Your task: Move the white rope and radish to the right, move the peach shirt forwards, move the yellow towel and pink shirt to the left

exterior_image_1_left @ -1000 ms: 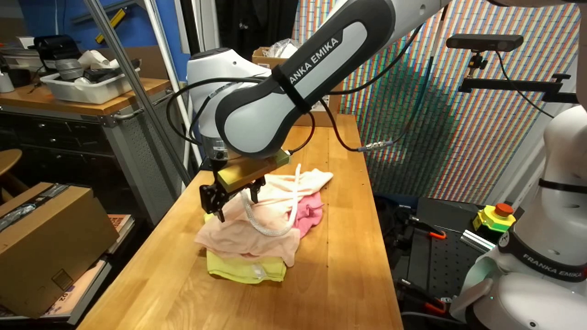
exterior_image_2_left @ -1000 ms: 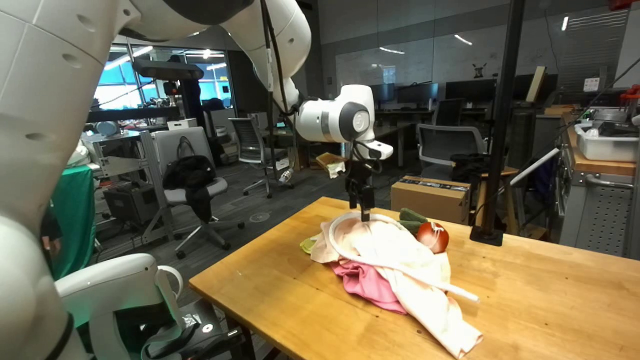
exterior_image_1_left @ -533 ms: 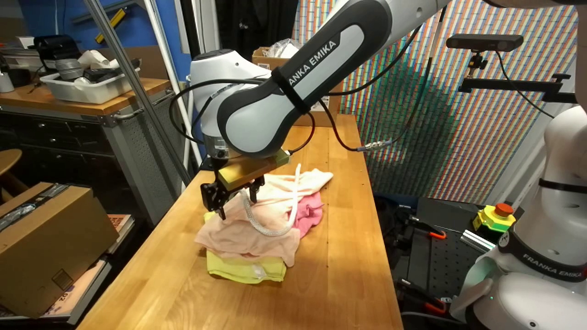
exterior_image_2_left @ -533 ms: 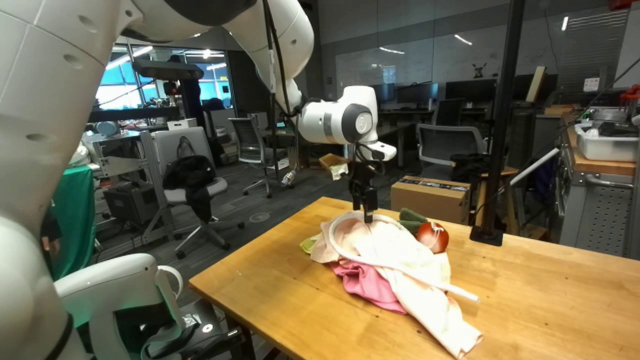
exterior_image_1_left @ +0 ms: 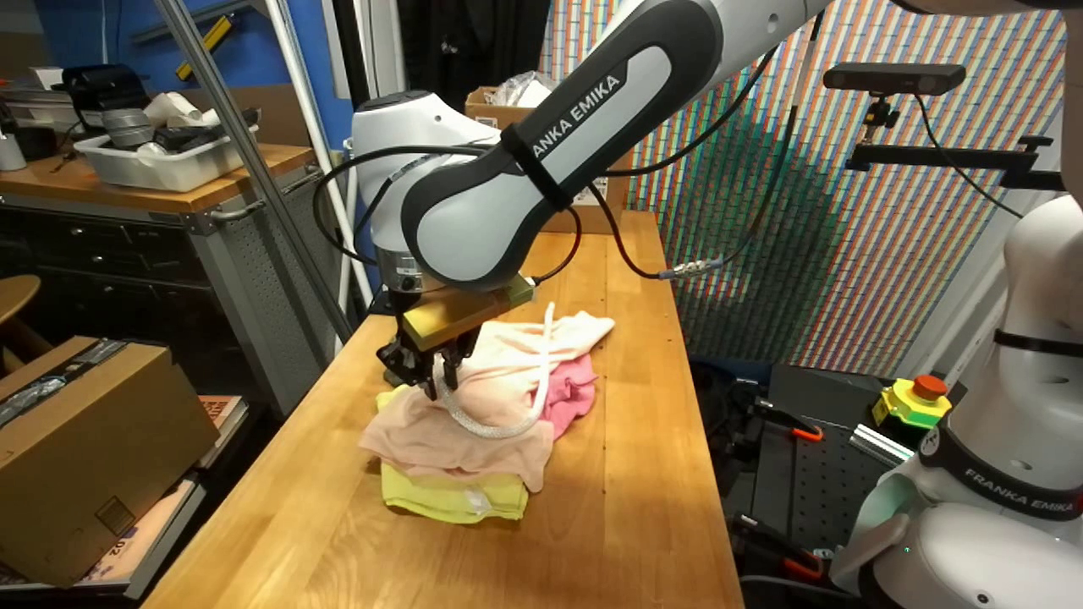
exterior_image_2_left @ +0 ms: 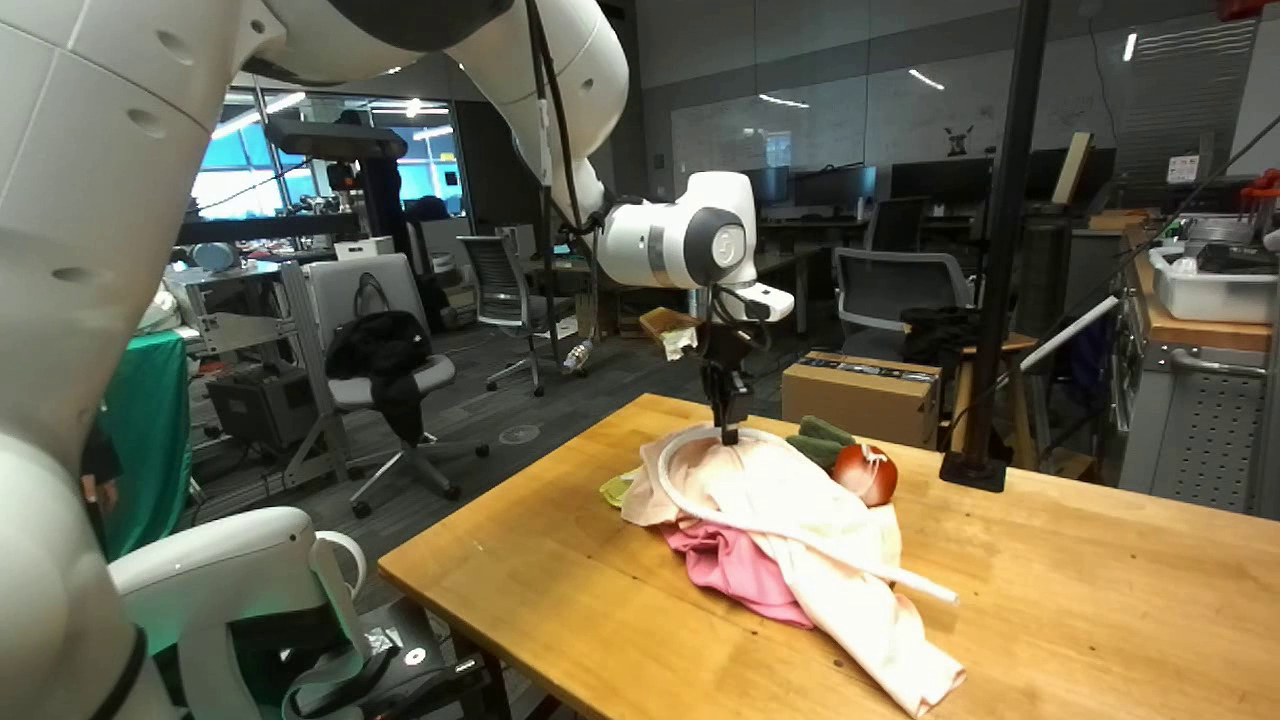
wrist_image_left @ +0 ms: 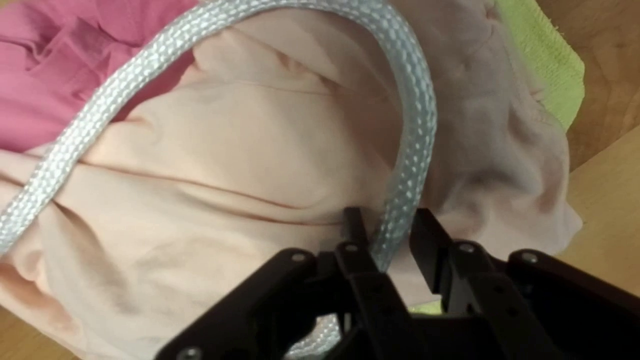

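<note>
White rope [wrist_image_left: 420, 115] lies in a loop on the peach shirt [wrist_image_left: 260, 145]. Gripper [wrist_image_left: 389, 220] has its fingers [wrist_image_left: 427, 245] a bit apart, w/ rope & some peach cloth showing btwn them. Pink shirt [exterior_image_2_left: 740, 575] & yellow towel [exterior_image_1_left: 448, 499] poke out from under the peach shirt on the wood tbl [exterior_image_2_left: 1080, 600]. Radish [exterior_image_2_left: 866, 474] is just beside the peach shirt in an exterior view.

White-grey arm [exterior_image_1_left: 474, 224], black cable [exterior_image_1_left: 314, 199]; black pincer [wrist_image_left: 387, 225], screws [wrist_image_left: 530, 257].

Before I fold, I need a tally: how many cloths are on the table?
3: the peach shirt lies over parts of the pink shirt and yellow towel; others may hide beneath.
</note>
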{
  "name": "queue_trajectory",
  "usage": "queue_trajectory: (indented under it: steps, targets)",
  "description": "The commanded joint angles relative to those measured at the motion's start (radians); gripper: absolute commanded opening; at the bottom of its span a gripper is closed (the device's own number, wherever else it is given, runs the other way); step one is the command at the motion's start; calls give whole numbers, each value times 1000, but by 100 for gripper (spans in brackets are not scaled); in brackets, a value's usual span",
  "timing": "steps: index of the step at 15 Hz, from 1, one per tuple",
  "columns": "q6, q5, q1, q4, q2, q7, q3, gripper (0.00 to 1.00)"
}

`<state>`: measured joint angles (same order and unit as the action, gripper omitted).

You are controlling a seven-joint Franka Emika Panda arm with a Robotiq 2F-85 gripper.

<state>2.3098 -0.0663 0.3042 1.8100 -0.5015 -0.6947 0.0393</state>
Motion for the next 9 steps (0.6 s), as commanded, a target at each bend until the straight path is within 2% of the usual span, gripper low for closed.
queue_trajectory:
  steps: [1, 3, 4, 9]
  targets:
    - [17, -7, 5, -12, -3, -3, -7, 5]
    - [17, -8, 4, -12, -3, -2, -7, 0]
    - [17, -8, 5, -12, -3, -2, -7, 3]
    - [5, -67, 21, 3, 25, -12, -28, 3]
